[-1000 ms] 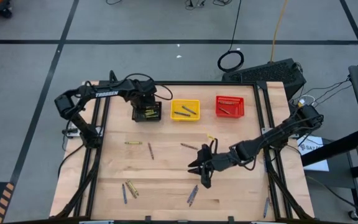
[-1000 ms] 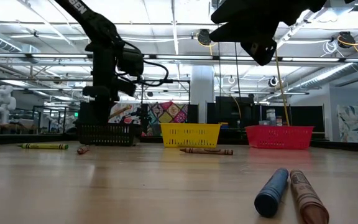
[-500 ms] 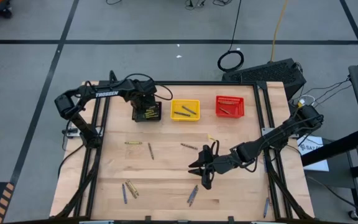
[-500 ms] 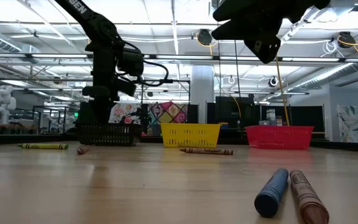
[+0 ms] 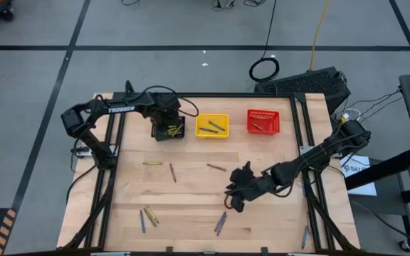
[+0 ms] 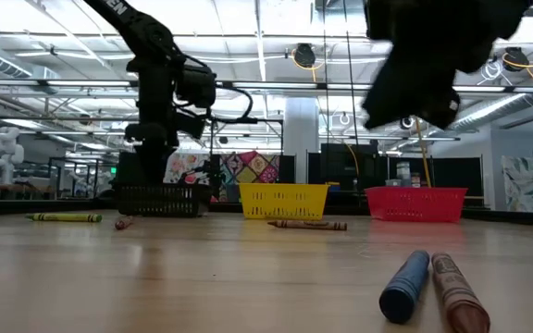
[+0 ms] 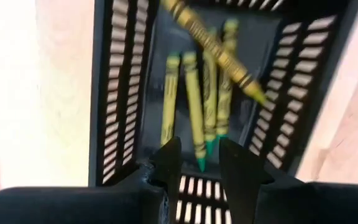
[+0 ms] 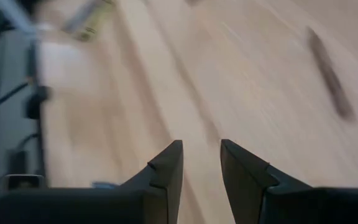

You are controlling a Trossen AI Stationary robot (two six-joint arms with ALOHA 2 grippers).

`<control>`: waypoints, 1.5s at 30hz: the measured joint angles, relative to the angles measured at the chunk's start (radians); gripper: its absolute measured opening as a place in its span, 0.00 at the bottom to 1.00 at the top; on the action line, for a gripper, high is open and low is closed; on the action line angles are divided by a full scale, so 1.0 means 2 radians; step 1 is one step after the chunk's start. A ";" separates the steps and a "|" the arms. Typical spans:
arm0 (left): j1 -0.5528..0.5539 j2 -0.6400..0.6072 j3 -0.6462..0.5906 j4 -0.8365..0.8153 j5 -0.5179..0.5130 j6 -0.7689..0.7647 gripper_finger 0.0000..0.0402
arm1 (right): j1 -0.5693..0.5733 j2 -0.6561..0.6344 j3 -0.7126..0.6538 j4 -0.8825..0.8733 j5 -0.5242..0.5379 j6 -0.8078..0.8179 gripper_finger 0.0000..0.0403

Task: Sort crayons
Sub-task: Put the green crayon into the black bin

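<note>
Sorting partly done: my left gripper, jaws spread and empty, hangs over the black basket holding olive-yellow crayons; the right gripper, jaws apart, hovers above loose crayons left on the counter.

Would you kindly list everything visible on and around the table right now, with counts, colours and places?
Black basket: one, far left of the basket row, under the left pincer.
Crayons in black basket: about five, olive-yellow, one lying across the others.
Yellow basket: one, middle of the row, holding a couple of crayons.
Red basket: one, right of the row, a crayon inside.
Loose crayons: roughly ten, olive, blue and brownish-red, scattered on the wooden table.
Left pincer: one, dark, open above the black basket, empty.
Right pincer: one, dark, open over the table's middle, empty.
</note>
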 joint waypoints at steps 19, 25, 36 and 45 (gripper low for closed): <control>-0.108 -0.124 0.001 0.030 0.001 -0.055 0.25 | 0.073 0.000 0.000 -0.198 -0.054 0.295 0.24; -0.148 -0.138 0.001 0.029 0.002 -0.079 0.25 | 0.112 0.000 0.000 -0.243 -0.054 0.375 0.24; -0.203 -0.139 0.001 0.032 0.000 -0.081 0.25 | 0.145 0.000 0.000 -0.394 -0.104 0.501 0.24; -0.204 -0.139 0.001 0.033 -0.001 -0.092 0.25 | 0.145 0.000 0.000 -0.469 -0.119 0.491 0.24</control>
